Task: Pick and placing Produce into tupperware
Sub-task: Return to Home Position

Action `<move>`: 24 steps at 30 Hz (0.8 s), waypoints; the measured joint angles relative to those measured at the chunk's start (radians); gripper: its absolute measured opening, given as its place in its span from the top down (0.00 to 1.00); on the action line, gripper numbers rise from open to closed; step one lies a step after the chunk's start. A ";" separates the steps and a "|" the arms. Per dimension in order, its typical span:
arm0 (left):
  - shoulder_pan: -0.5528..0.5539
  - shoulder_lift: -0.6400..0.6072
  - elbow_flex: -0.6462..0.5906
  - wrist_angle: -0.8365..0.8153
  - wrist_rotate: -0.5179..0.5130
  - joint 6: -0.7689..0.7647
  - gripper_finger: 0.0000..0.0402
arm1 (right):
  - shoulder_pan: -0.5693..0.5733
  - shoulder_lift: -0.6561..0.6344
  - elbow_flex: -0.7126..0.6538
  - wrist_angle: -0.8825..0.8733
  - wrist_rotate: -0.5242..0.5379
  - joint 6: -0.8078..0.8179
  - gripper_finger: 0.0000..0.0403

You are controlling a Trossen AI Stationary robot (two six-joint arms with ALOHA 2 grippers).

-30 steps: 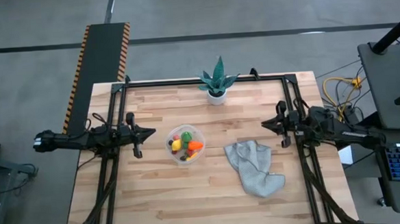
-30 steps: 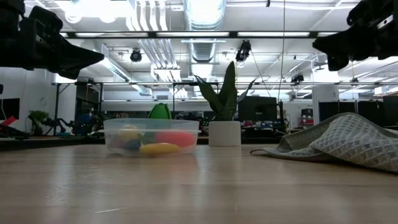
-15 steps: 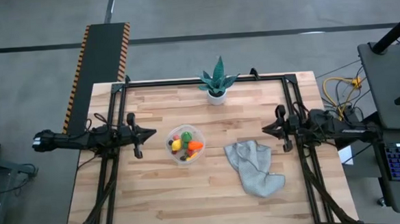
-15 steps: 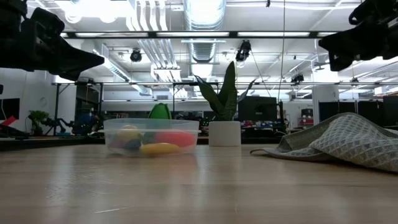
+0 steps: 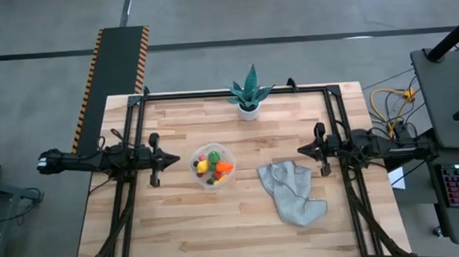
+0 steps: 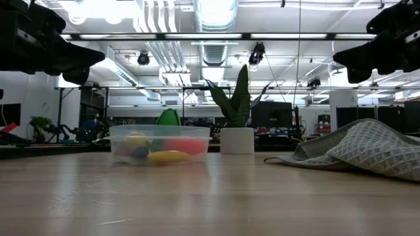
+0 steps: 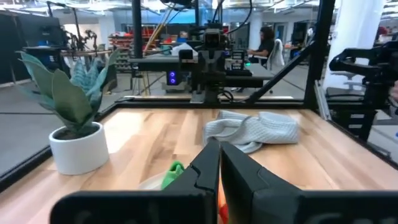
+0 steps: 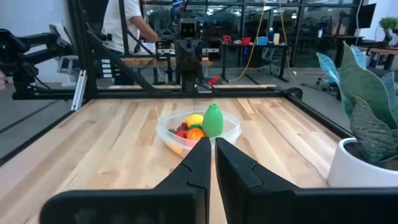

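Barely moved since earlier: my left hand (image 5: 170,157) mid-left, right hand (image 5: 302,149) mid-right, both pinched narrow, empty. All produce (image 5: 216,165) sits in the tupperware (image 5: 213,185); I judge only homing remains.

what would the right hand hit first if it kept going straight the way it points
Probably the tupperware, which lies straight ahead of the right hand. The hand hangs above table height though, so it might pass over the rim and reach the left hand instead.
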 joint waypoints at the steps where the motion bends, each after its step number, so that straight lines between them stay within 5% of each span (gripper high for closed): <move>1: 0.000 0.000 0.000 0.000 0.005 -0.004 1.00 | 0.000 0.000 0.000 0.000 0.002 -0.001 0.97; 24: 0.000 0.003 0.000 0.000 0.074 -0.020 1.00 | 0.000 0.001 -0.001 -0.003 0.020 -0.026 0.98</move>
